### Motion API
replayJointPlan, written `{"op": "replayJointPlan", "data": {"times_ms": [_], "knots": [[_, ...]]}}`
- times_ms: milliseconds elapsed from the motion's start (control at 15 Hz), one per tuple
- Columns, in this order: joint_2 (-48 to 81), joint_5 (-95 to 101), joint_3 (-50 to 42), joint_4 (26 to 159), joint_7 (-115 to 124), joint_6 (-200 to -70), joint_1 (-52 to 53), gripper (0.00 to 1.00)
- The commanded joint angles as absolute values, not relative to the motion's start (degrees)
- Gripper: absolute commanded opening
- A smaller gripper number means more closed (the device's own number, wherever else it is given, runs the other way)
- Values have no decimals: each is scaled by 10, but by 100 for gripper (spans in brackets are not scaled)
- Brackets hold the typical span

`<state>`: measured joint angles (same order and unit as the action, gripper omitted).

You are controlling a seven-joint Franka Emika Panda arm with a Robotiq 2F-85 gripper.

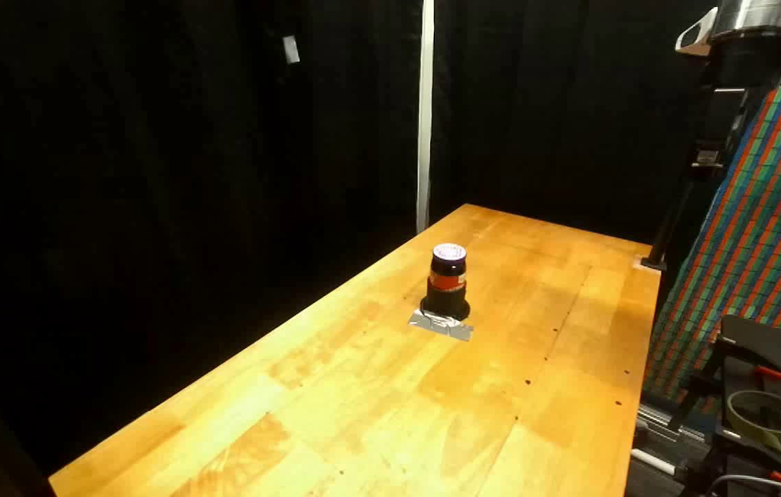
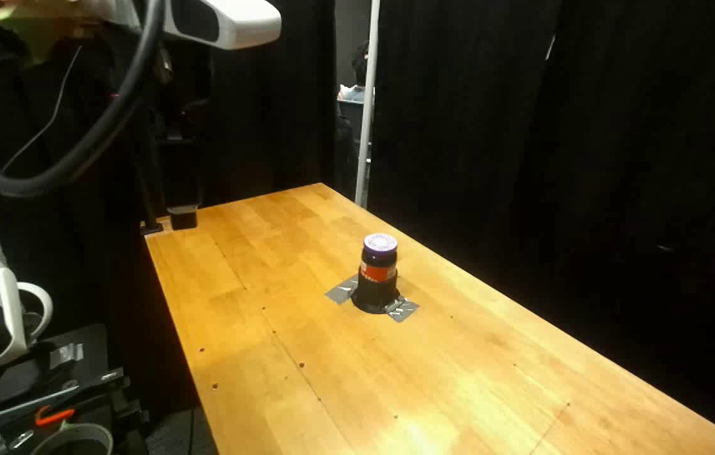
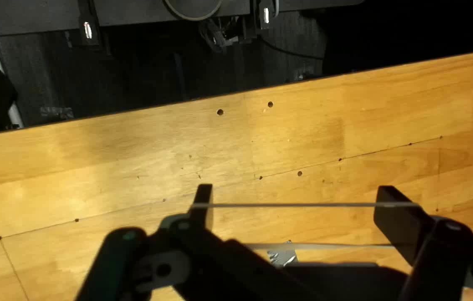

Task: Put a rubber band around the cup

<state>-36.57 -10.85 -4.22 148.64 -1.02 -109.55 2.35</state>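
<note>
The cup (image 1: 447,279) is a small dark cylinder with an orange-red band and a pale lid. It stands upright in a black holder (image 1: 445,301) on the table, and it also shows in an exterior view (image 2: 377,270). In the wrist view my gripper (image 3: 297,196) is open above the table. A thin rubber band (image 3: 290,205) is stretched around both fingers, its two strands running across the gap between them. The cup is out of view or hidden behind the gripper in the wrist view. The gripper fingers are in both exterior views.
Silver tape (image 1: 442,326) fixes the holder to the wooden table (image 1: 390,414); a piece shows in the wrist view (image 3: 283,256). A side cart with a tape roll (image 1: 768,412) stands beside the table. Part of the arm (image 1: 756,41) hangs high. A post (image 1: 680,207) stands at the table's far corner.
</note>
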Motion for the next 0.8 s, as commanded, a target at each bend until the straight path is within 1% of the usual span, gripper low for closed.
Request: {"op": "replayJointPlan", "data": {"times_ms": [0,267,400,733], "knots": [[-365,-113,-35,1484,-14,-1093,15,100],[-367,-113,-35,1480,-14,-1093,15,100],[-340,-108,-33,1468,-18,-1114,15,100],[-182,-97,-20,1366,-45,-1164,31,100]]}}
